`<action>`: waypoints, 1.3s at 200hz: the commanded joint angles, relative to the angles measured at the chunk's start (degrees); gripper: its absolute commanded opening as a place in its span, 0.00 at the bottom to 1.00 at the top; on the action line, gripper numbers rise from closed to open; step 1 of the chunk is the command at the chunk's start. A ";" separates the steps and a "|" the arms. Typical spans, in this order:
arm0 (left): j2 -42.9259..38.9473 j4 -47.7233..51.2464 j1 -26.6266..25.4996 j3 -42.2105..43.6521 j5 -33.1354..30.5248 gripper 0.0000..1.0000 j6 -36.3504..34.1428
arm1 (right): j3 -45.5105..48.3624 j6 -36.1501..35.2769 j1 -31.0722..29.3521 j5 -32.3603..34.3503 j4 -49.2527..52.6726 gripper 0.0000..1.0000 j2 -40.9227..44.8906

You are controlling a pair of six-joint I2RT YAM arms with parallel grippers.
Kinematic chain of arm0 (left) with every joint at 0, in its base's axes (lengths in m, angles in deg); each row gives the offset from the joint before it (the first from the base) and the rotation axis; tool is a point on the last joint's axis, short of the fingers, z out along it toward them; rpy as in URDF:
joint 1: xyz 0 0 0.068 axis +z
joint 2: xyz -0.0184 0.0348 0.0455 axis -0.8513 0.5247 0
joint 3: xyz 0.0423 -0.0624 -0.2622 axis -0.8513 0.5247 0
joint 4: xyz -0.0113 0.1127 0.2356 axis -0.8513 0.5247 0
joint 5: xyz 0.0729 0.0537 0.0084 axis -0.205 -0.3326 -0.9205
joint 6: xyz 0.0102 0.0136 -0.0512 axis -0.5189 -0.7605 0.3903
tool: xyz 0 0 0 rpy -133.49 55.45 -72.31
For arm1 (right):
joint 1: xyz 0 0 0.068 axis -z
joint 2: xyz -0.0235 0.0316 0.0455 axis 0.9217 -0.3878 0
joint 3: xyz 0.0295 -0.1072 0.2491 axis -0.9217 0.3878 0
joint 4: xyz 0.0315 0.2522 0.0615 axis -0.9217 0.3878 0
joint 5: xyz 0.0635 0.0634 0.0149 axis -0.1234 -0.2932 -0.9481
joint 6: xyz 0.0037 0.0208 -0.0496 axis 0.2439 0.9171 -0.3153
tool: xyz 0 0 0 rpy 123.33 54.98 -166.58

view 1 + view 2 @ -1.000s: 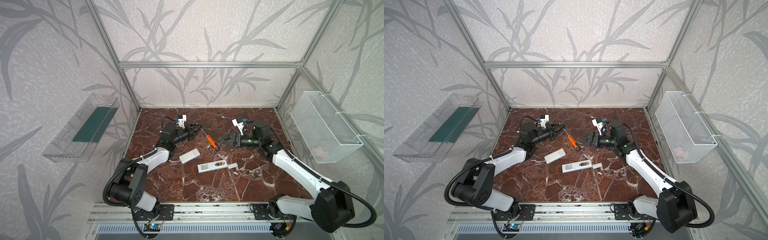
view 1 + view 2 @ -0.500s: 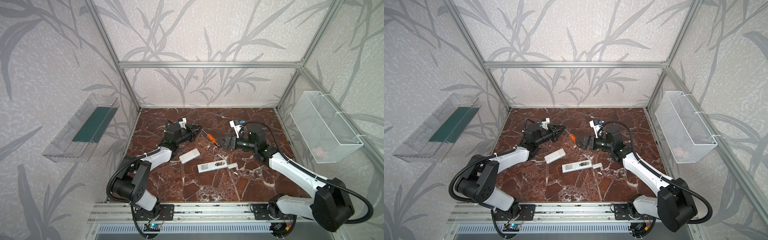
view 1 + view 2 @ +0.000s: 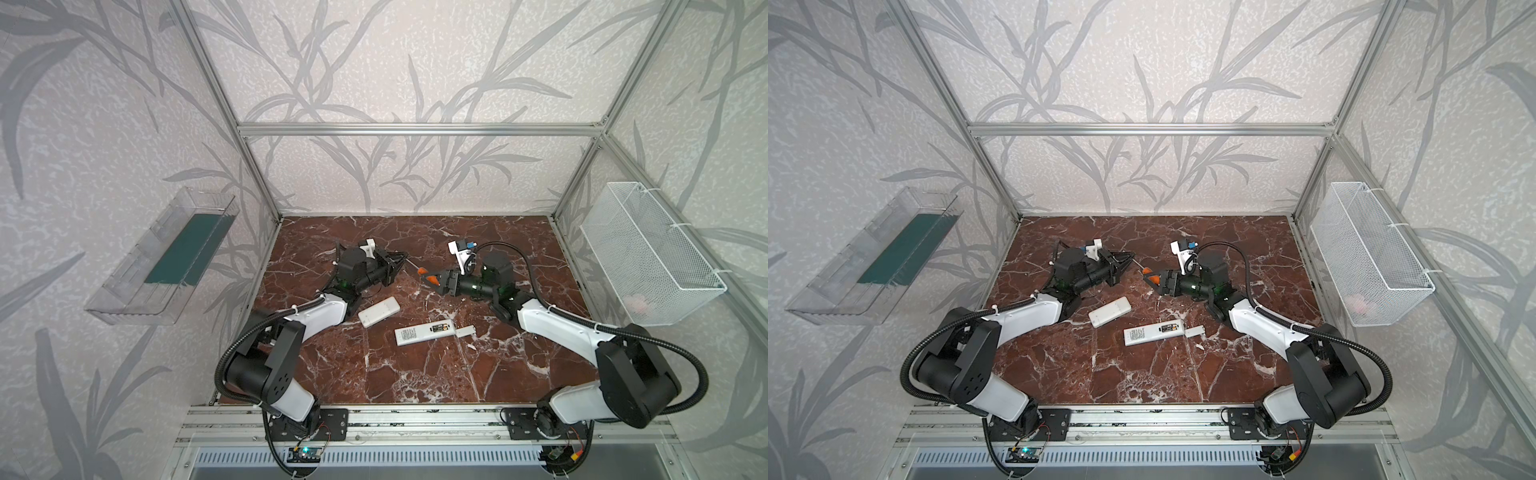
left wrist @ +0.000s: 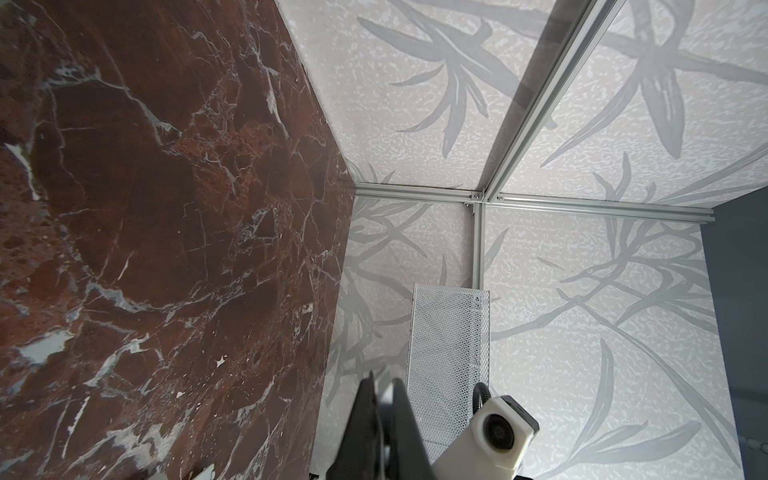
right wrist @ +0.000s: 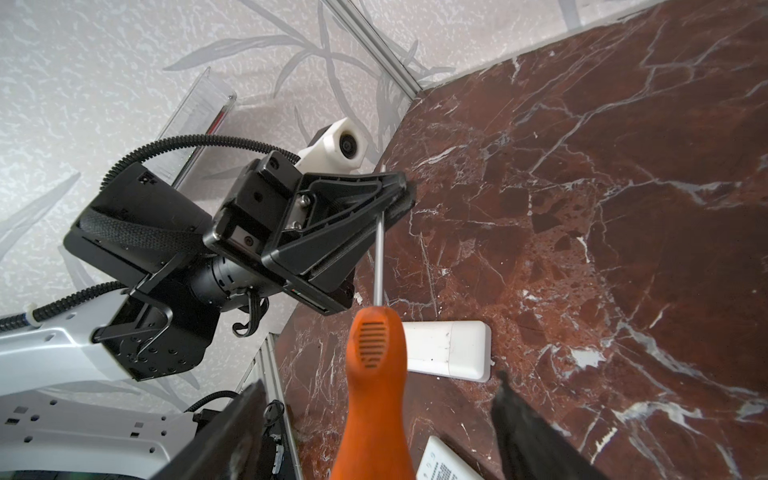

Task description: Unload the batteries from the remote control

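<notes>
In both top views the table (image 3: 415,382) lies bare toward its front rail (image 3: 415,417) and back wall (image 3: 415,174). The batteries (image 3: 440,328) sit in the opened remote (image 3: 411,334) at centre. Both arms reach low and inward, with the 2 grippers facing each other. The left gripper (image 5: 395,191) is clamped on the shaft of the screwdriver (image 5: 376,365). The right gripper (image 3: 431,279) jaws stand apart, flanking its orange handle.

The counter (image 3: 415,374) is red-brown marble veined white. The screwdriver (image 5: 376,374) has an orange handle and silvery shaft. The remote control (image 3: 411,333) and the second remote (image 3: 378,311) are white; the batteries (image 3: 439,328) are dark with gold-yellow markings. Pale walls (image 3: 415,62) bear grey leaves.
</notes>
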 commanded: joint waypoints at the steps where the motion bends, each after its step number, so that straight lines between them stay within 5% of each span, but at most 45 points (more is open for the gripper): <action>1: 0.38 -2.14 -0.22 -0.64 -0.88 0.00 1.95 | -0.95 1.56 -0.24 2.39 -3.71 0.77 0.04; 49: 0.30 -2.21 -0.40 -0.23 -1.46 0.00 1.75 | -0.23 3.25 -0.28 3.67 -4.84 0.68 -0.53; 260: -0.50 -2.24 -0.38 0.94 -1.68 0.00 1.75 | 0.72 4.37 -1.97 4.29 -5.55 0.56 -2.40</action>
